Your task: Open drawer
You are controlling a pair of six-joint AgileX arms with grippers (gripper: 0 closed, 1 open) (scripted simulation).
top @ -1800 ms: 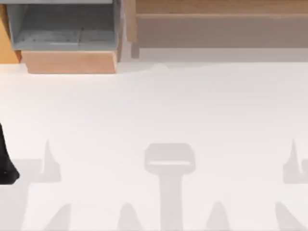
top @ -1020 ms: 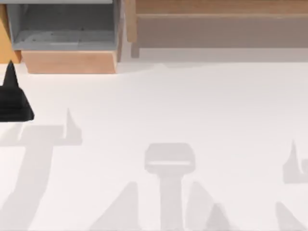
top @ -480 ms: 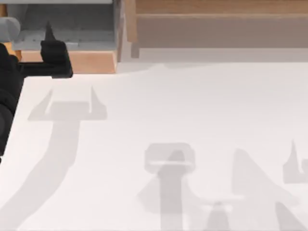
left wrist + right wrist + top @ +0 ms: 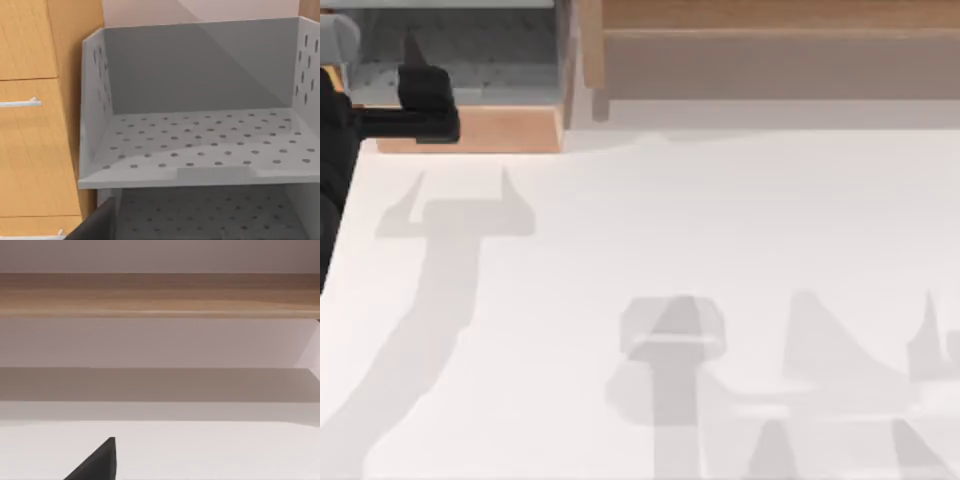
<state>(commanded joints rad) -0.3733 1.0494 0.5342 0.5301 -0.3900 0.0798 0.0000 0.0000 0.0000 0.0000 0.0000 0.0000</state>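
Note:
The drawer shows in the left wrist view as an orange-brown wooden front (image 4: 30, 150) with a white bar handle (image 4: 20, 103), to one side of a grey perforated box (image 4: 200, 145). In the top view my left arm hides almost all of that orange front at the far back left. My left gripper (image 4: 375, 70) is open at the back left. One black finger (image 4: 412, 50) reaches over the pale wood front (image 4: 500, 130) into the wide grey box. It holds nothing. A black finger (image 4: 95, 222) shows low in the left wrist view.
A long tan wooden shelf (image 4: 770, 45) runs along the back right. A black part of my right gripper (image 4: 97, 460) sits above the white table (image 4: 210, 450), facing that shelf (image 4: 160, 295). Arm shadows fall across the white table (image 4: 670, 230).
My left gripper has travelled from the table's left edge to the back left, and its finger now lies over the grey box. The shadows near the front right have shifted.

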